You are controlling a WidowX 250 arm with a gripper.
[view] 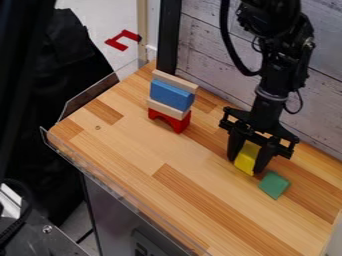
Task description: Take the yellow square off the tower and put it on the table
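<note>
Here, perhaps dark cloth (65, 60) flanks the wooden tabletop (133, 150).

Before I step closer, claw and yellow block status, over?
Gripper closed on yellow block, a finger on each side. Block clear of tower; contact with table unclear. Green block close beside, possibly in the way.

Looks like a robotics lab or workshop. Has 1 black robot arm (270, 85) with a looping cable (230, 50), hanging over a wooden worktop (127, 145) edged with clear plastic guards (90, 97). Backs onto grey, plank-patterned panelling (207, 45). Includes bare metal hardware (70, 245) at the lower left, with 1 visible bolt (47, 229), plus plain pale flooring (93, 30) beyond the worktop.
</note>
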